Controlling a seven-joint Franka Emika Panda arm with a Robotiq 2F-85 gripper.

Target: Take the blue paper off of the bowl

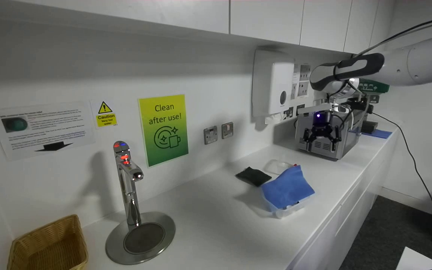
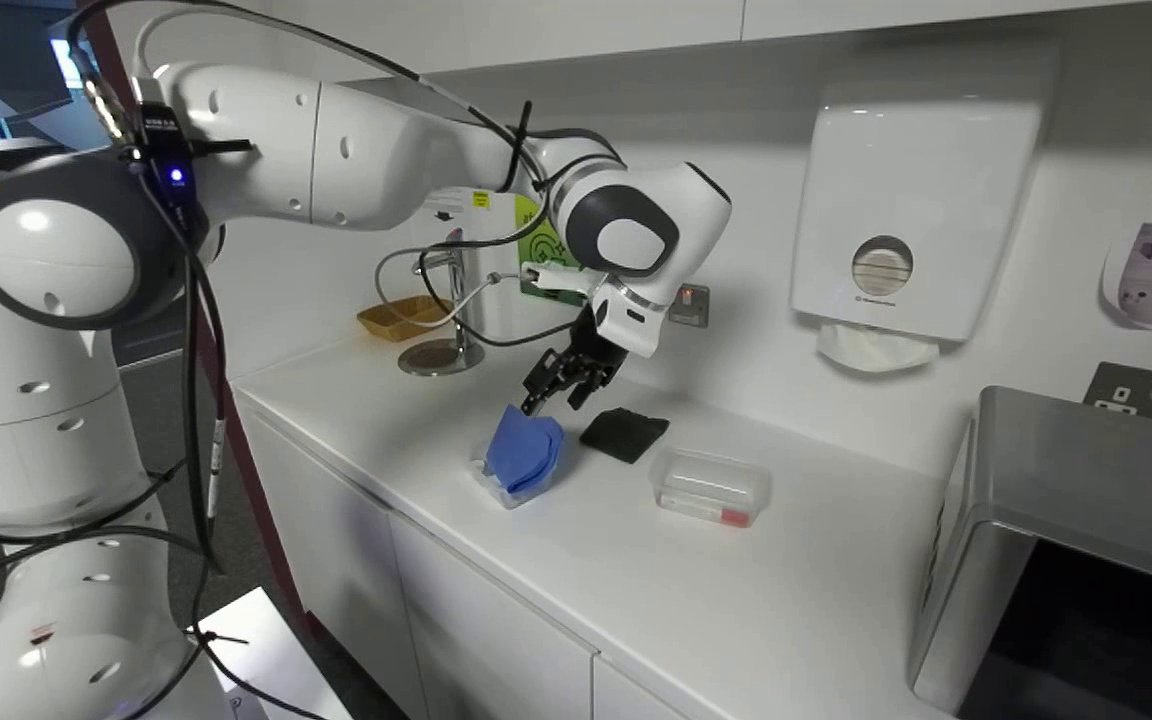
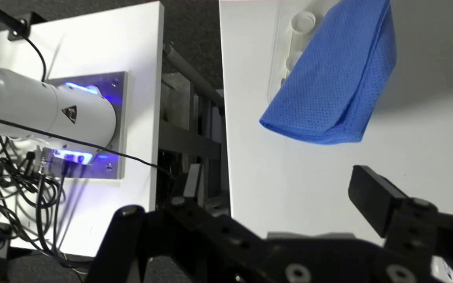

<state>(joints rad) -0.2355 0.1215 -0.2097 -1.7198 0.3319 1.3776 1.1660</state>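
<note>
Over a clear plastic tub (image 1: 293, 209), blue paper (image 3: 332, 74), folded, finely dimpled, overhanging one end, jaws spread apart

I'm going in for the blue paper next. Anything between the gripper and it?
Nothing visible is in the way. In the wrist view, no object shows between the open gripper and the blue paper, just the white counter below. The black pad lies to one side of the clear container, off that line.

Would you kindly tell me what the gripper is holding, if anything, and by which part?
Nothing is held: the gripper stands open, clear of the blue paper.
</note>
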